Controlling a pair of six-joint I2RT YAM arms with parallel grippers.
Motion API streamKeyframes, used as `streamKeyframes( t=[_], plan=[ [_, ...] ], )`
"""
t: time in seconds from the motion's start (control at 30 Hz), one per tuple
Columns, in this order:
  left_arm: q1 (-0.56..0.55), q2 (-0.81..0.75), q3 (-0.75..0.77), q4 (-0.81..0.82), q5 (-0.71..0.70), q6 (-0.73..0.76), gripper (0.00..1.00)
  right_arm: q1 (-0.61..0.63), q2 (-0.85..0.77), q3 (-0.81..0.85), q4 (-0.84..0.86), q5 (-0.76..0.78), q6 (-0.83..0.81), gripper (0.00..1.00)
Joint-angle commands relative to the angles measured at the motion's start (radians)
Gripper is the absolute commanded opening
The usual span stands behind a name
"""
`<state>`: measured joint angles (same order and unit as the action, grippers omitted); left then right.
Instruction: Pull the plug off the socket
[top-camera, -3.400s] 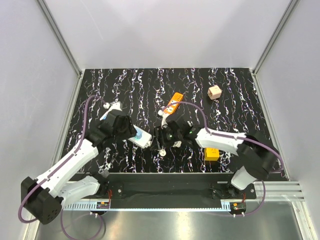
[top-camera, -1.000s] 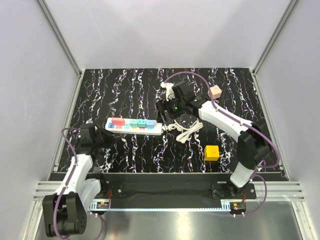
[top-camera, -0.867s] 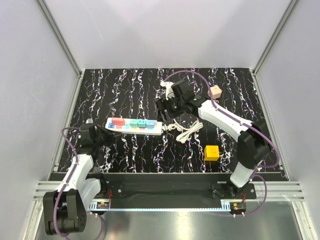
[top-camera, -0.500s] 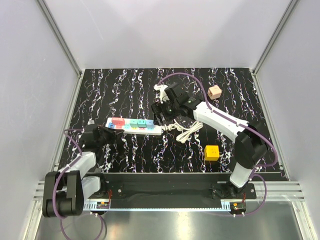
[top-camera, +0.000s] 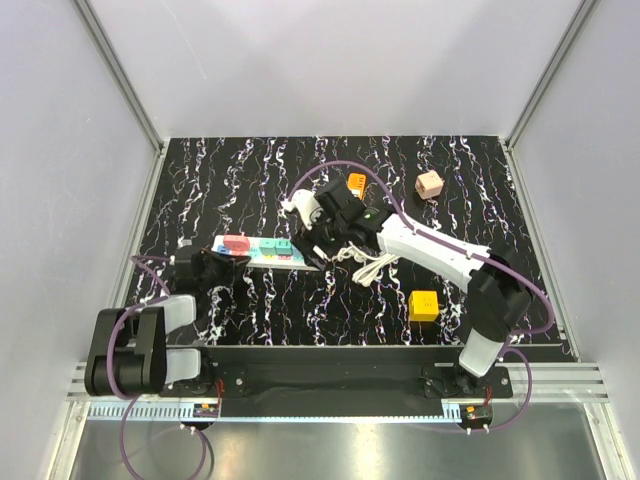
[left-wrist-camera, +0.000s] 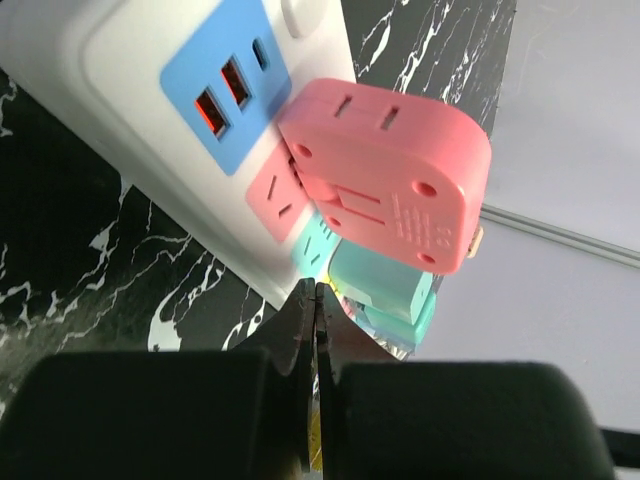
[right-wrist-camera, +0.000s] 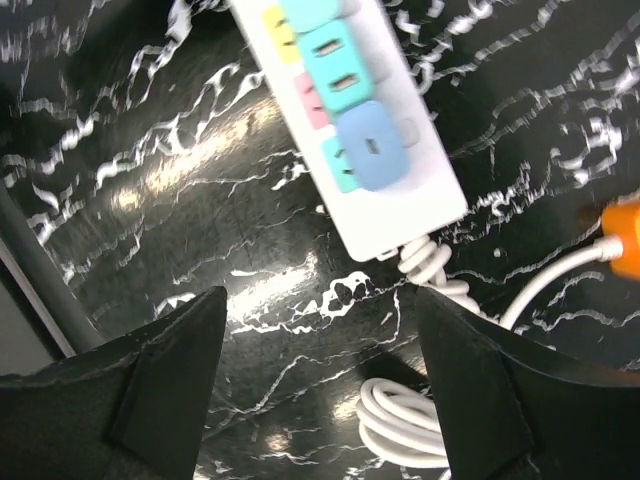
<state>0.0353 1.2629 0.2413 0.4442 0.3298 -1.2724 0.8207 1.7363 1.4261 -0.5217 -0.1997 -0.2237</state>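
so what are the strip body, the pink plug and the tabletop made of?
strip body: smooth white moulded plastic by its look, rounded edges.
pink plug: matte moulded plastic, embossed marks, screw recesses.
tabletop: black marble-pattern surface, glossy glare; maybe laminate or vinyl, can't tell.

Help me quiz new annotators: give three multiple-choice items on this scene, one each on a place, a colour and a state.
1. Where on the white power strip is the pink plug? A. Beside the blue USB panel. B. Mid-strip. C. At the cord end.
2. What colour is the plug nearest the coiled cord? A. Orange. B. Pink. C. Blue.
3. How is the left tool? A. Wide open. B. Shut, empty. C. Shut on the pink plug.
Answers: 1 A, the left wrist view shows it next to the panel. 2 C, a blue plug sits by the cord in the right wrist view. 3 B, its fingertips meet with nothing between.
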Motion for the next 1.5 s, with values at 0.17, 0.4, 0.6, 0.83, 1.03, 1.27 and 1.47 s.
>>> streamKeyframes(
  t=[0.17, 0.4, 0.6, 0.83, 1.03, 1.27, 1.47],
  plan=[
    [-0.031, 0.092, 0.004, 0.194, 0.005, -0.019, 0.00, 0.018, 0.052, 0.111, -0.017, 0.034, -0.252, 0.86],
    [-0.029, 0.107, -0.046, 0.226, -0.040, -0.074, 0.00, 0.018, 0.071, 0.132, -0.069, -0.059, -0.250, 0.96],
    [-0.072, 0.154, -0.046, 0.319, -0.069, -0.111, 0.00, 0.018, 0.130, 0.227, -0.184, -0.046, -0.282, 0.94],
    [-0.166, 0.164, -0.092, 0.355, -0.185, -0.177, 0.00, 0.017, 0.161, 0.243, -0.182, 0.019, -0.309, 0.90],
    [-0.207, 0.182, -0.076, 0.384, -0.229, -0.205, 0.00, -0.008, 0.209, 0.301, -0.161, 0.066, -0.330, 0.82],
    [-0.227, 0.144, -0.111, 0.353, -0.304, -0.189, 0.00, -0.026, 0.232, 0.296, -0.103, -0.003, -0.405, 0.74],
    [-0.253, 0.164, -0.117, 0.358, -0.325, -0.189, 0.00, -0.025, 0.272, 0.309, -0.070, -0.110, -0.439, 0.72]
  ],
)
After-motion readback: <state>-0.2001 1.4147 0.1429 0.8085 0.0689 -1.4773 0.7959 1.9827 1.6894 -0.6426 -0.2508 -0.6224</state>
